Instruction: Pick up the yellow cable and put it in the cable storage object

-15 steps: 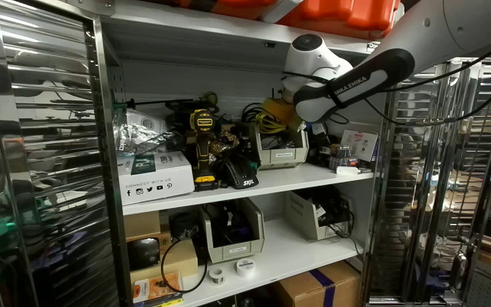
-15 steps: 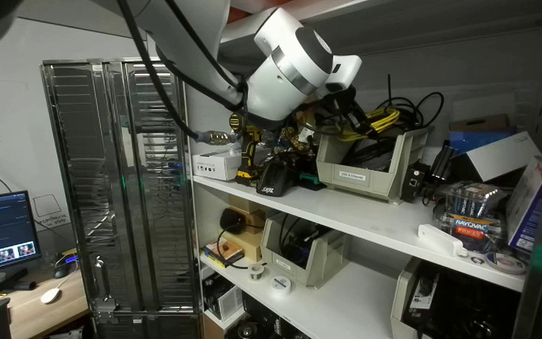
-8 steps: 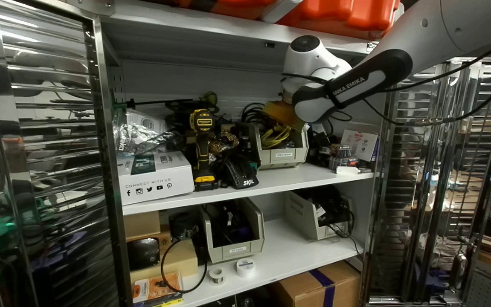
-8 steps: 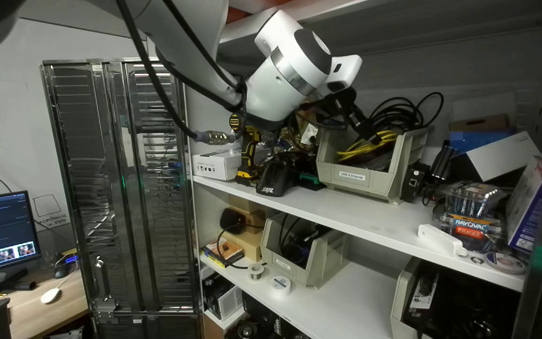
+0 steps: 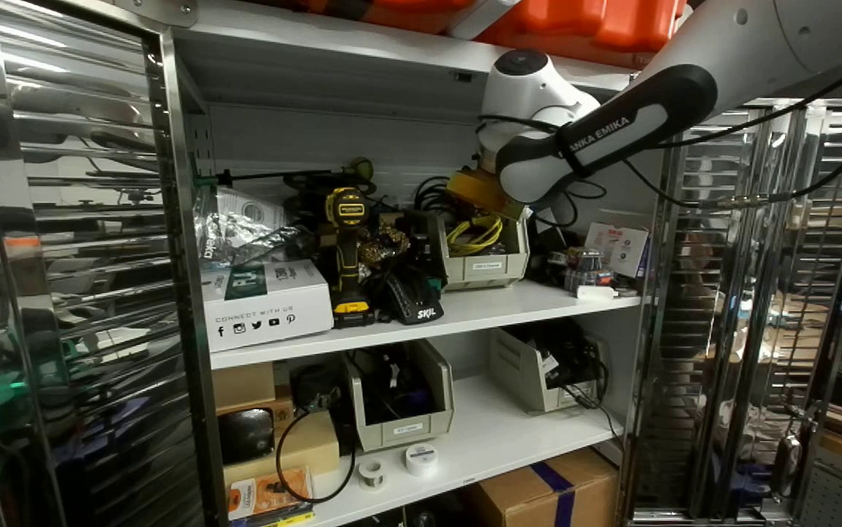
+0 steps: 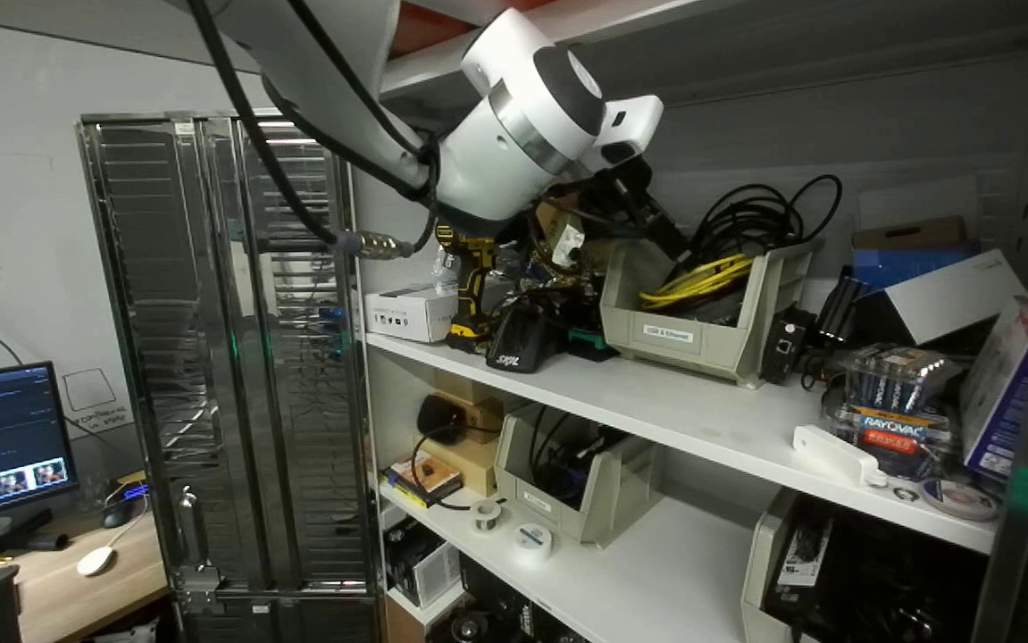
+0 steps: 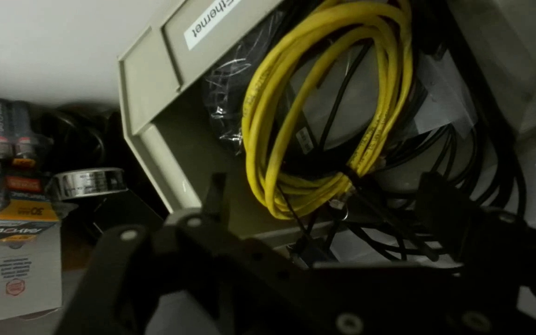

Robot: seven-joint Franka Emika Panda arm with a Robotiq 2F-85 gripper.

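A coiled yellow cable [image 7: 256, 125] lies inside the cable storage object, a beige bin [image 7: 151, 93] with an Ethernet label. Both exterior views show the yellow cable [image 6: 701, 281] resting in the front part of the bin [image 6: 710, 355], on top of dark cables. My gripper [image 7: 326, 188] is open, its jaws spread wide with no grip on the coil. In an exterior view the gripper [image 6: 670, 239] hangs just above the bin, over the coil's rear. The arm largely hides the gripper in an exterior view, where the yellow cable [image 5: 492, 234] still shows.
Black cables [image 6: 750, 214] loop up behind the bin. Battery packs [image 6: 893, 402] and boxes stand on one side of it. A black charger [image 6: 522, 344] and a yellow drill [image 6: 475, 286] stand on the other side. A shelf panel [image 6: 746, 54] spans above the arm.
My gripper has let go of the yellow cable, which has dropped from above the bin's rim down into it. The gripper has opened and the arm has drawn back slightly.
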